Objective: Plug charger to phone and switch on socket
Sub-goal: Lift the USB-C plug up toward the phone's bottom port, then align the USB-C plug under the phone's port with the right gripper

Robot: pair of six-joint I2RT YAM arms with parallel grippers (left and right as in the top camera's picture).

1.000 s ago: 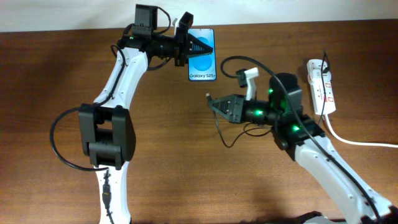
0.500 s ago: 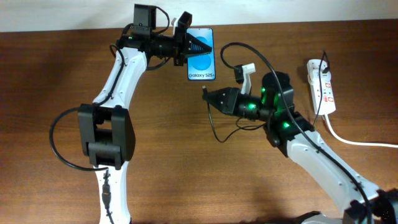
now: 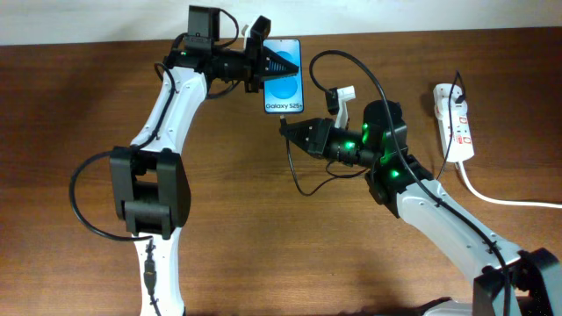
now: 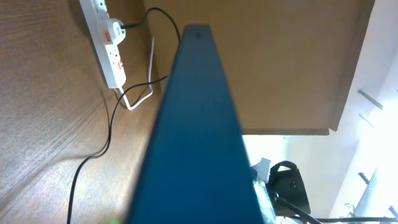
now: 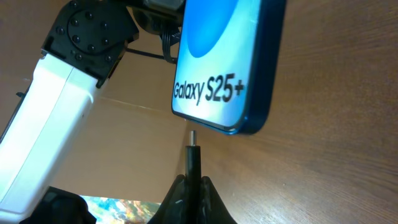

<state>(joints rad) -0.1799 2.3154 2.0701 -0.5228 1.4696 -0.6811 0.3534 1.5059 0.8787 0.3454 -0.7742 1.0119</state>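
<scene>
The phone point(image 3: 285, 88), its blue screen reading "Galaxy S25+", is at the back of the table with my left gripper point(image 3: 283, 63) shut on its upper part. In the left wrist view its dark blue edge point(image 4: 193, 124) fills the middle and hides the fingers. My right gripper point(image 3: 286, 126) is shut on the charger point(image 5: 193, 158), plug tip pointing at the phone's point(image 5: 230, 56) bottom edge with a small gap between them. The thin black cable point(image 3: 295, 175) loops down from the right gripper point(image 5: 193, 182). The white socket point(image 3: 455, 118) lies at the far right.
A thick white cord point(image 3: 509, 200) runs from the socket off the right edge. A plug with a black lead sits in the socket point(image 4: 112, 46) at its far end. The left arm's white link point(image 5: 68, 93) stands to the left of the phone. Bare wooden table point(image 3: 263, 246) lies in front.
My right gripper has moved left and toward the back with the charger plug, ending just under the phone's bottom edge. The left gripper and the phone have hardly moved.
</scene>
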